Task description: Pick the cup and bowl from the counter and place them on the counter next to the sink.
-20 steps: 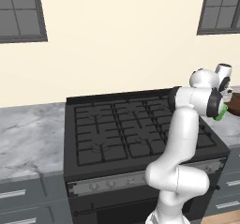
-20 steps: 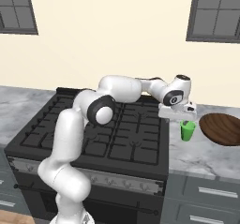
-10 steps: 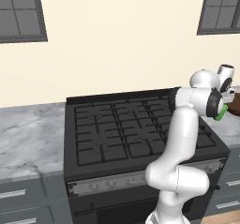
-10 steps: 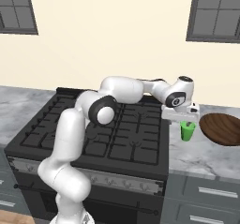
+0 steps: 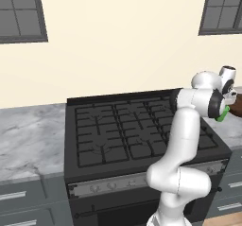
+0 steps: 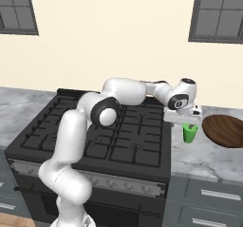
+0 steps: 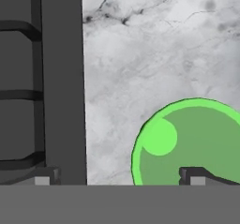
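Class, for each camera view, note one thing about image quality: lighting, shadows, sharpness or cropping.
Left base view: flat, even light; the white arm hides most of the small bright green cup. Right base view: the wide dark brown wooden bowl is cropped at the frame edge. Hand view: the cup's rim looks soft-edged, with no visible shadow on the marble counter.

Kitchen: gas stove (image 5: 137, 130), marble counter (image 6: 204, 157)

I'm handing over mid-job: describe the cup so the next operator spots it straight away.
Find the black stove; just past its right edge, on the marble counter, stands the cup, directly under the gripper. It is small, bright green and handleless, unlike the wide brown wooden bowl to its right.
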